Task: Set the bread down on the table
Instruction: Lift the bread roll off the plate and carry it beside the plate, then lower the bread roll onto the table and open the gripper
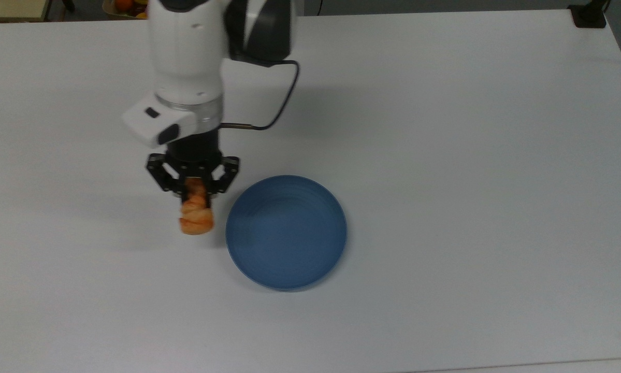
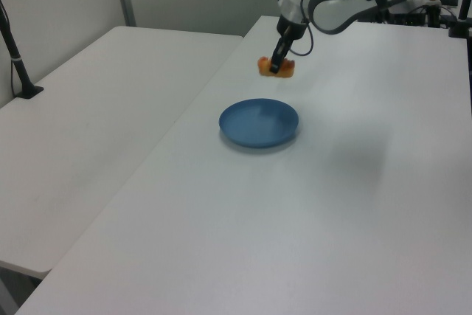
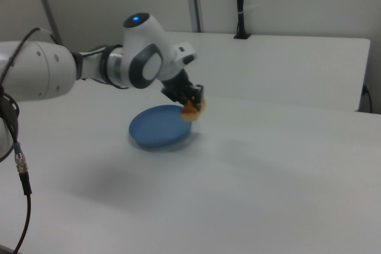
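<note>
A flaky, rough-crusted golden-orange bread [image 1: 197, 216] contrasts with the smooth matt white counter [image 1: 445, 155], the matt, finely ridged round blue plate [image 1: 286, 231] and the arm's glossy white plastic shell [image 1: 188, 46].

Top view looks down; left and right views face across the table [image 1: 445, 155].

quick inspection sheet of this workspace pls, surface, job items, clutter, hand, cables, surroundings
surface: white table, bare apart from the blue plate.
job's things: bread held in the air, off the plate, to the top view's left of it.
clutter: nothing seen on the table.
hand: hand shut on the bread, pointing down.
cables: black cable loops from the wrist, hanging above the table.
surroundings: a second white table alongside; a bin of colourful items past the far edge in the top view.
</note>
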### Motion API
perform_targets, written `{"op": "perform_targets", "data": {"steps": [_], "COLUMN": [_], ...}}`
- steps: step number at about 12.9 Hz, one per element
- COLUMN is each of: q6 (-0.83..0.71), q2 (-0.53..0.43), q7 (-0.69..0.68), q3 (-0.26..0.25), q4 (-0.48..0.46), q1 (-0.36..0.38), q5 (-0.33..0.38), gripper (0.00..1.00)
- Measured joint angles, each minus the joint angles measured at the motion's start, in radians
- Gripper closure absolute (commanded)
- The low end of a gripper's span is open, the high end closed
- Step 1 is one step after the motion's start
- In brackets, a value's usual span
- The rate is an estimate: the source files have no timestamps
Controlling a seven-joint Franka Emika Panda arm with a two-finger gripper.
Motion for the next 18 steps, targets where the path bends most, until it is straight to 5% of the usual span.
{"op": "perform_targets", "data": {"steps": [6, 13, 15, 16, 18], "q6": [0.029, 0.271, 0.273, 0.273, 0.273], "q2": [0.081, 0.230, 0.245, 0.248, 0.250], "q7": [-0.209, -0.223, -0.223, -0.223, -0.223], "q3": [0.002, 0.004, 0.003, 0.003, 0.003], "q4": [0.079, 0.094, 0.099, 0.100, 0.101], "q1": [-0.170, -0.211, -0.219, -0.222, -0.228], "q5": [0.087, 0.096, 0.096, 0.096, 0.096], "gripper": [0.63, 0.59, 0.43, 0.15, 0.00]}}
